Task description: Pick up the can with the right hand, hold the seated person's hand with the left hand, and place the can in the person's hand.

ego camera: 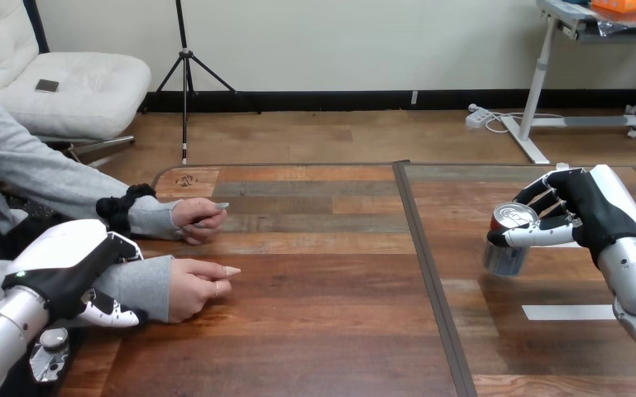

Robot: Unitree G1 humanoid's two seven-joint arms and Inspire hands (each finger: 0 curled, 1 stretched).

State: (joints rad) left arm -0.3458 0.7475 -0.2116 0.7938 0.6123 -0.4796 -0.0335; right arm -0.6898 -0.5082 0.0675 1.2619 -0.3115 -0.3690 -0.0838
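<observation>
A silver can (pixel 509 248) with a red-rimmed top is at the table's right side. My right hand (pixel 583 211) is shut on it, fingers wrapped over its upper part and thumb across the front. At the left, the person's nearer hand (pixel 198 285) rests loosely curled on the wooden table (pixel 322 331), one finger pointing right. My left hand (pixel 70 269) lies over that arm's grey sleeve just behind the wrist, with its fingers (pixel 112 313) curled under the forearm. The person's farther hand (pixel 198 219) rests on the table behind it.
A dark seam (pixel 426 273) runs front to back through the table's middle. A white tape strip (pixel 566 312) lies on the table below the can. The stretch between the person's hands and the can is bare wood.
</observation>
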